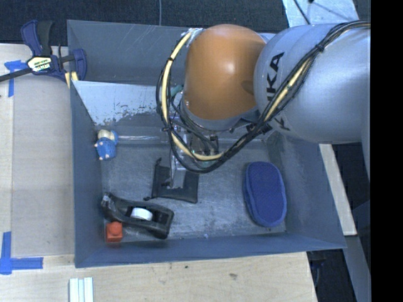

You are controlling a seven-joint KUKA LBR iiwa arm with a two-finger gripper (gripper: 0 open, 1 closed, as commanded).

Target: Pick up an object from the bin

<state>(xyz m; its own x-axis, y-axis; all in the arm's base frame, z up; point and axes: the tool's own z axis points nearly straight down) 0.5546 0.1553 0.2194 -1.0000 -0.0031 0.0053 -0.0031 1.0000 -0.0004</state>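
My gripper [174,184] hangs below the orange wrist cover, low over the middle of the bin floor. Its dark fingers stand apart, open, with nothing that I can make out between them. A black tape dispenser [140,216] with a white roll and an orange-red end lies just to its lower left, close to the front wall. To the right of the gripper a blue oval pad [265,194] lies flat on the floor, apart from it.
A small blue and white figure [106,145] sits by the left wall near the back. The arm and its cover hide the back middle of the bin. Bare floor shows between the gripper and the blue pad.
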